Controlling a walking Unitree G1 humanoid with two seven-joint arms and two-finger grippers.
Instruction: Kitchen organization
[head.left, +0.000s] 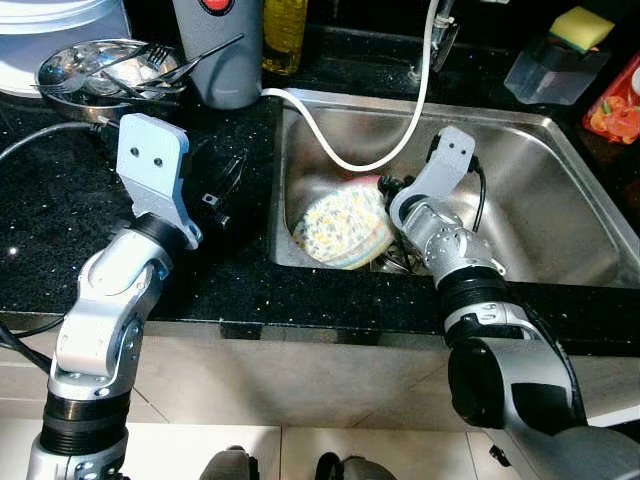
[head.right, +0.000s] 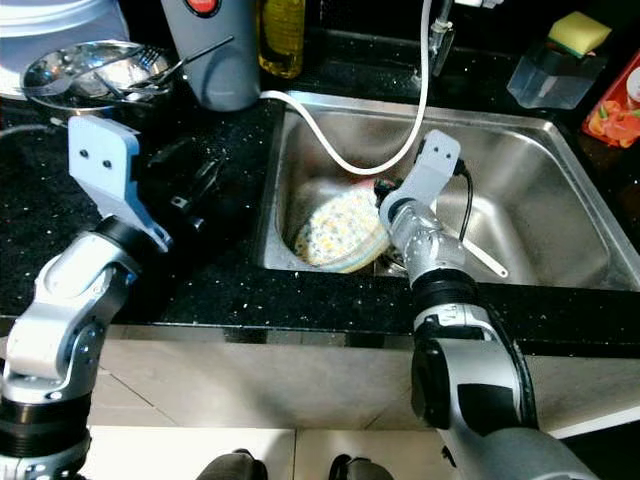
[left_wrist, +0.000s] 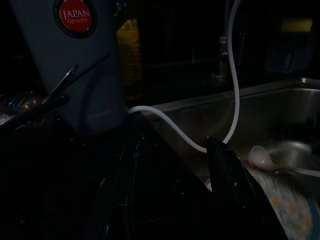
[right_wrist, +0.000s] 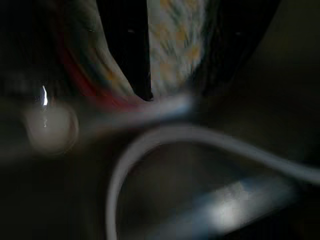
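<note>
From the head camera, the right gripper (head.left: 385, 190) reaches down into the stainless steel sink (head.left: 560, 170), its black fingers at the upper rim of a round speckled patterned plate (head.left: 343, 228) that leans tilted against the sink's near left corner. The left gripper (head.left: 222, 192) rests over the black speckled countertop (head.left: 60, 215) just left of the sink, fingers parted and holding nothing. A white hose (head.left: 420, 100) loops from the tap across the basin. Behind stand a grey cylindrical container (head.left: 225, 55) and a metal bowl of cutlery (head.left: 100, 72). The left wrist view (very dark) shows the hose, plate edge (left_wrist: 285, 200) and a white spoon (left_wrist: 261, 156). The right wrist view is blurred: two dark fingers (right_wrist: 125, 45) straddle the plate's patterned rim, open and not gripping it.
</note>
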